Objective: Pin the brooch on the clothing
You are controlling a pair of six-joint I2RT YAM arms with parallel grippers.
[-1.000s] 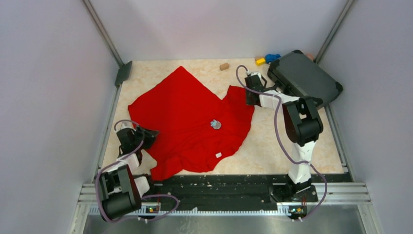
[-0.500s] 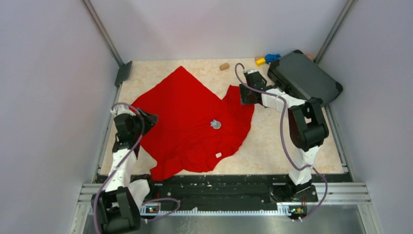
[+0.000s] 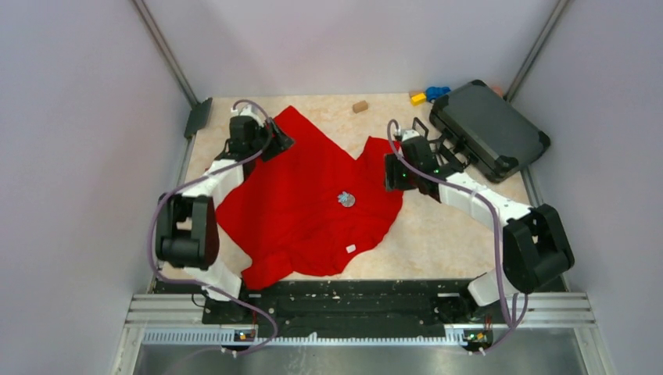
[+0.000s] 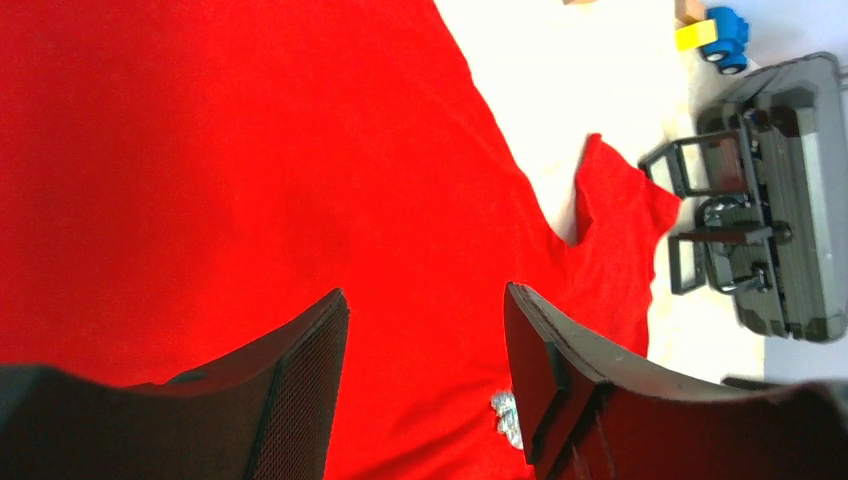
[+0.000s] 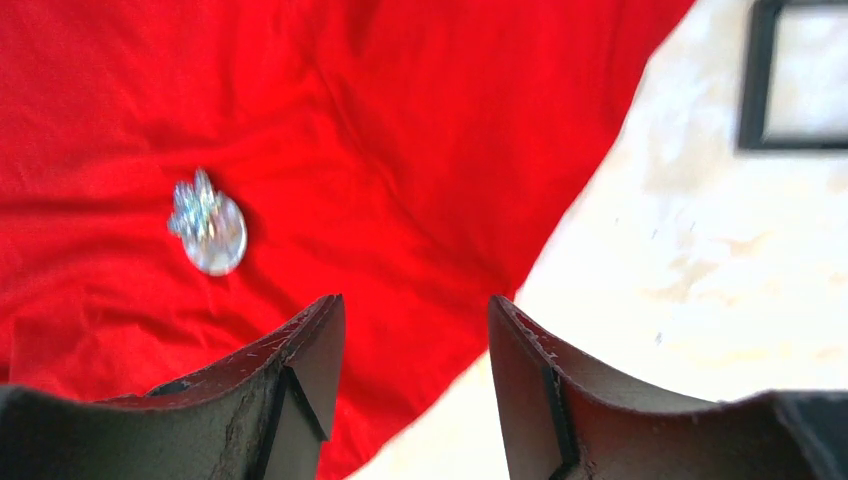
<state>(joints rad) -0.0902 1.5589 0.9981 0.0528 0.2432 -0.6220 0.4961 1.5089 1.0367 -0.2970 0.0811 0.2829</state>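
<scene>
The red clothing lies spread flat on the table, its small white tag near the front hem. The silvery brooch rests on the cloth near its middle, apart from both grippers. My left gripper hovers open over the garment's far left part. In the left wrist view, the left gripper has only red clothing between its jaws, and the brooch peeks out beside the right finger. My right gripper is open over the garment's right edge. In the right wrist view, the right gripper is empty, with the brooch to its left.
A black case lies at the far right, close behind the right arm. A yellow block, a blue object and a brown block sit along the back edge. A black bracket stands at the far left corner.
My left arm swung from the near left edge up to the garment's far left part. My right gripper opened, left the sleeve and moved nearer along the garment's right edge.
</scene>
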